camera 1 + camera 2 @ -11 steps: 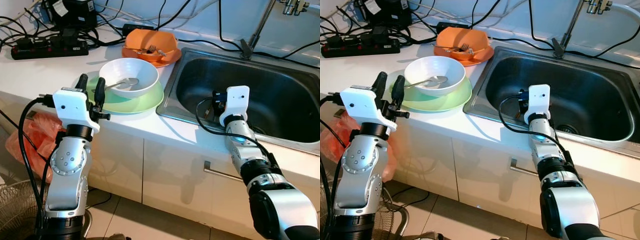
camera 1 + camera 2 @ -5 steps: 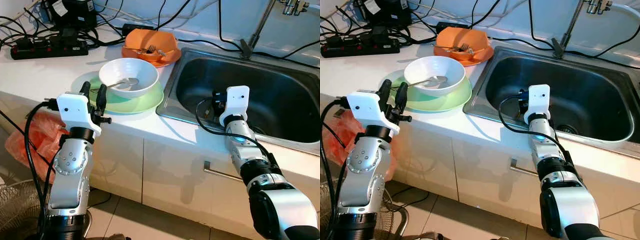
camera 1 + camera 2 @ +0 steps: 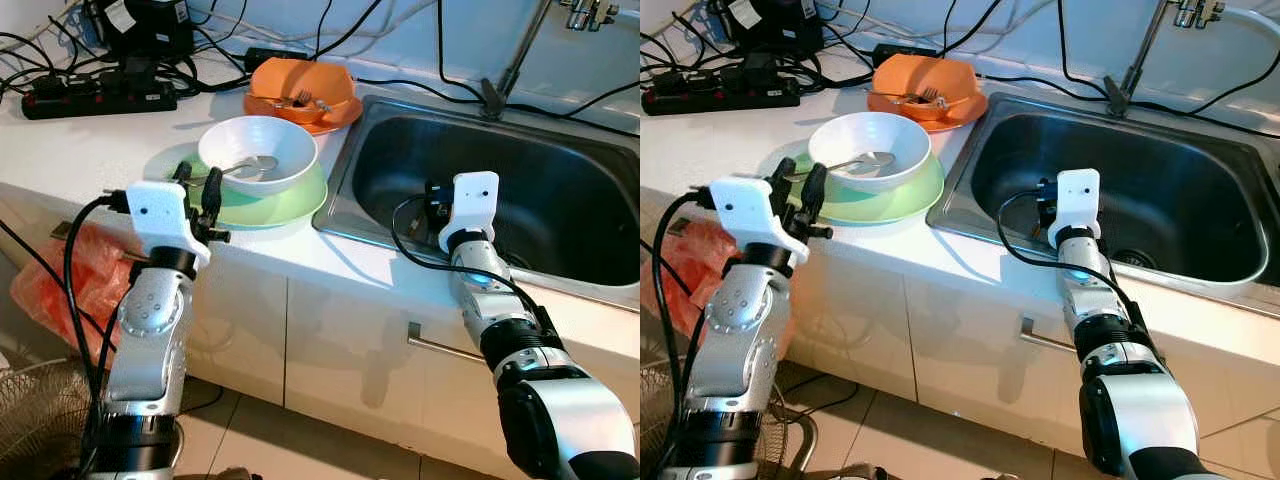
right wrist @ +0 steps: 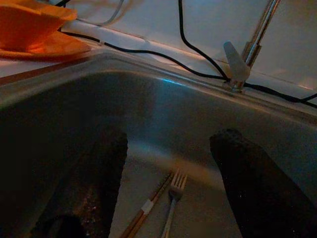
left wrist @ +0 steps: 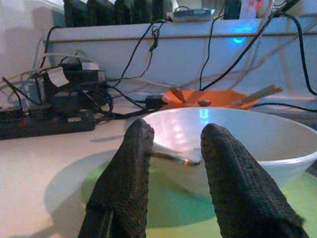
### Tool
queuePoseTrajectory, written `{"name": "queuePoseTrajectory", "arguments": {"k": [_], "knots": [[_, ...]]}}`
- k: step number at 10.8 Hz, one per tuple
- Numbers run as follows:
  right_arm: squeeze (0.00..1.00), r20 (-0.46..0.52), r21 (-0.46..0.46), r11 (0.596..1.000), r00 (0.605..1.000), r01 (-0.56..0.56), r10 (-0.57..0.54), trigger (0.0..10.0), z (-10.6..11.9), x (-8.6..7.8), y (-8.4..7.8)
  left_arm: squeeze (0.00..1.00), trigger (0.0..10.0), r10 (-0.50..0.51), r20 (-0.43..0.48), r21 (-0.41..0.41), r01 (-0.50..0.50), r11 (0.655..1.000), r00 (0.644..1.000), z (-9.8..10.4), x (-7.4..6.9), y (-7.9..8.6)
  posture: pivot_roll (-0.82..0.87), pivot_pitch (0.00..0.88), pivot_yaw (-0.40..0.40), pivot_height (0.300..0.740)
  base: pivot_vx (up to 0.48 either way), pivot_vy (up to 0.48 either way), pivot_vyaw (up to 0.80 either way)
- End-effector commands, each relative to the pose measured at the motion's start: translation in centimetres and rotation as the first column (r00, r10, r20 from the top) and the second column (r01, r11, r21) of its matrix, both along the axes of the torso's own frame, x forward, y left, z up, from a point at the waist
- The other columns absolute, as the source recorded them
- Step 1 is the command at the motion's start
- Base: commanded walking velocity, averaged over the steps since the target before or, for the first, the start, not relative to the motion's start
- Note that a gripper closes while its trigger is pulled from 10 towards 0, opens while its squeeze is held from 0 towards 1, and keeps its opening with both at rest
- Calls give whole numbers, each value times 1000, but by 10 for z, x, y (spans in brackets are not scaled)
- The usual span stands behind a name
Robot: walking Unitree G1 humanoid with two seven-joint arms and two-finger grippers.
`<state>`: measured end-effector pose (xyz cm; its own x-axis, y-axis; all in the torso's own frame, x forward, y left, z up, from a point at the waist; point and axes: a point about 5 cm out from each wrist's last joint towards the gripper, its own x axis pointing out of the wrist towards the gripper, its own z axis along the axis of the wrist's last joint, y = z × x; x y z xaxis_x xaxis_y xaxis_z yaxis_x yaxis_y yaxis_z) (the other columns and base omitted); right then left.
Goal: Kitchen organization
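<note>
Two fingers (image 5: 133, 188) parted | glossy round white bowl (image 3: 258, 153) | steel sink (image 3: 560, 200), right fingers (image 4: 247, 183) apart

The left gripper (image 3: 197, 186) was lowered, its two black fingers parted. The right gripper (image 4: 168, 183) stayed in place, fingers spread wide.

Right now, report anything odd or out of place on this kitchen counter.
A black power strip and tangled cables lie on the counter beside the sink, close to water. A fork and chopsticks lie in the basin.
</note>
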<state>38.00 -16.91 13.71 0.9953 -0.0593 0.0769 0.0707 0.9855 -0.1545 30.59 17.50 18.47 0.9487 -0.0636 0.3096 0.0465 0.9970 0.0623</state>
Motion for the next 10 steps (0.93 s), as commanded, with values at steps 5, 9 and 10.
{"name": "queuePoseTrajectory", "arguments": {"k": [5, 9, 10], "knots": [[0, -26, 6, 1000, 1000, 15, -15, 10000, -4, -1, -3, 0, 0, -30, 24, -8, 30, 1000, 999, 6, 9, -9, 101, 47, -63, 740, 0, 0, 0], [0, -29, 8, 1000, 1000, 12, -12, 10000, -5, -1, -2, 0, 0, -39, 47, -7, 40, 999, 998, 12, 9, -11, 104, 51, -64, 740, 0, 0, 0], [0, -29, 7, 1000, 1000, 12, -12, 10000, -6, -1, -2, 0, 0, -47, 55, -5, 47, 999, 997, 14, 9, -13, 103, 52, -64, 740, 0, 0, 0]]}}
